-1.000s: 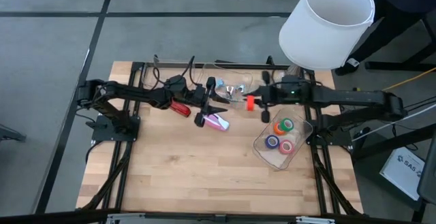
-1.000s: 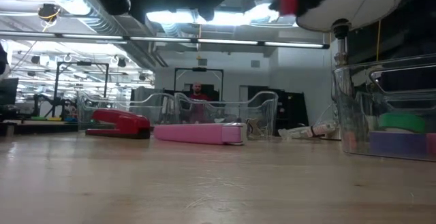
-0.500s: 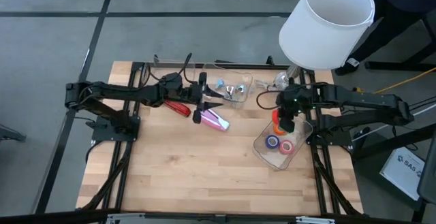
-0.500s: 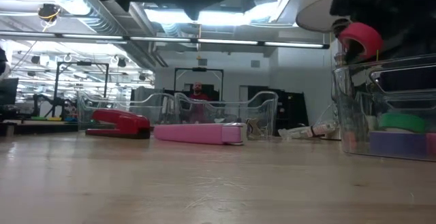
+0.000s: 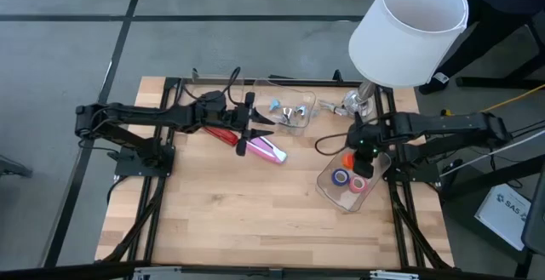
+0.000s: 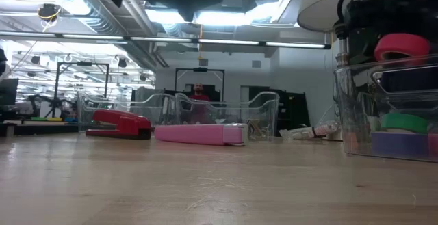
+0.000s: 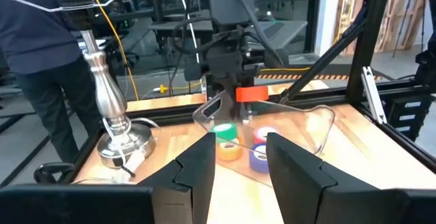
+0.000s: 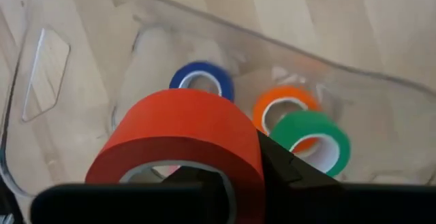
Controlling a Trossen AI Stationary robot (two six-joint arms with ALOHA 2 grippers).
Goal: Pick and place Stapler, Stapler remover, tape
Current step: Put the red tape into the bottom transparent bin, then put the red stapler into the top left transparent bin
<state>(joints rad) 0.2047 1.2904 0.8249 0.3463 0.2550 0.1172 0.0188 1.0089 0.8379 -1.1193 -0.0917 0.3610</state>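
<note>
Two arms show in the high view: at centre right our right pincer (image 5: 358, 152) grasps the red tape roll (image 5: 348, 158) over the clear bin (image 5: 341, 202), while the left pincer (image 5: 255, 129) hangs upper centre, above the pink stapler (image 5: 271, 151) and beside the red stapler (image 5: 223, 134).

Low view, far right: the red tape roll (image 6: 402, 47) sits at the clear bin's rim (image 6: 383, 66), not yet down among the rolls; we should lower it clear of the wall before letting go.

Left wrist view, centre: our left fingers (image 7: 197, 176) stand apart, grasping nothing.

Right wrist view: below the roll lie blue (image 8: 201, 81), orange (image 8: 285, 105) and green (image 8: 310, 139) tape; we judge the bare floor beside them the best spot.
</note>
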